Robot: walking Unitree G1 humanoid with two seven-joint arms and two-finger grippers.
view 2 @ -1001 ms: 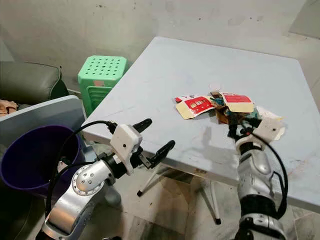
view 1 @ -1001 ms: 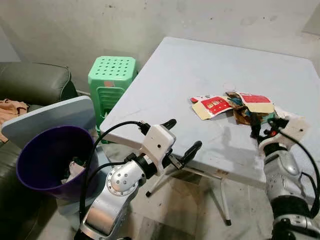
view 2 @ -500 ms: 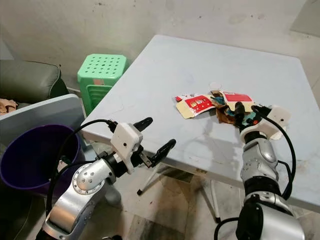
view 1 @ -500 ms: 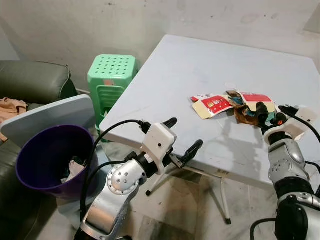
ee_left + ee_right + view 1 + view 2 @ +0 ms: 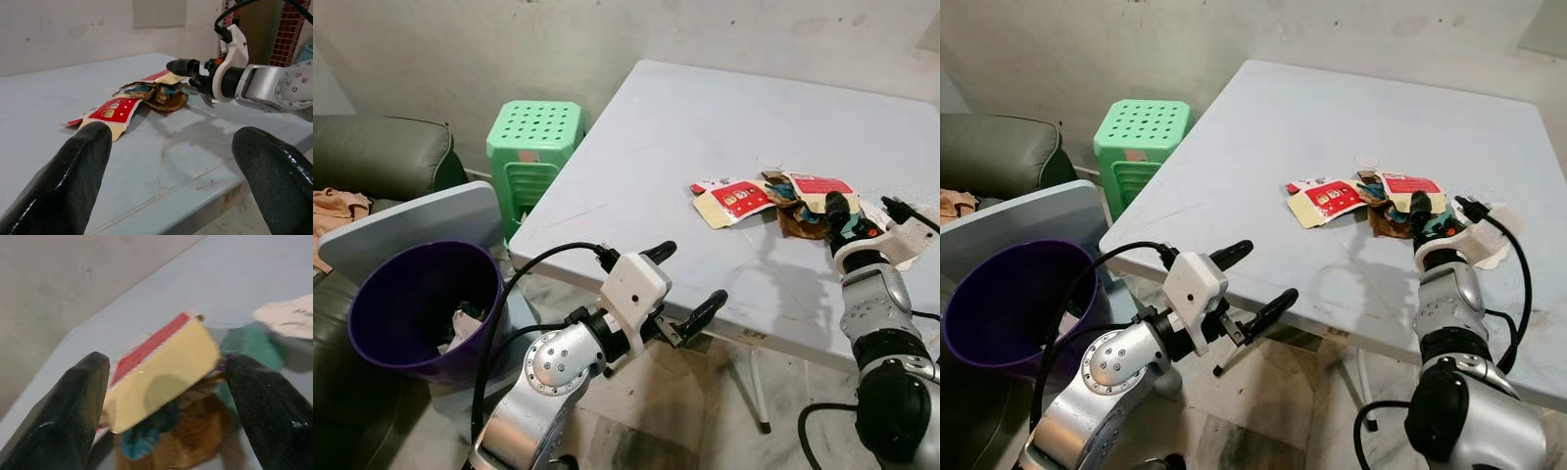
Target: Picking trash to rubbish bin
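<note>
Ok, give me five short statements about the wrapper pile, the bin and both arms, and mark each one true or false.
1. The pile of crumpled red, cream and brown wrappers lies on the pale grey folding table. True.
2. The right gripper holds a wrapper over the bin. False: its jaws are open at the pile, on the table.
3. The round purple plastic bin stands on a pale chair to the robot's left, with some trash inside. True.
4. The left gripper is shut on a red packet. False: its jaws are open and empty, near the table's edge.
5. The green plastic stool sits on the table. False: it stands on the floor beside it.
</note>
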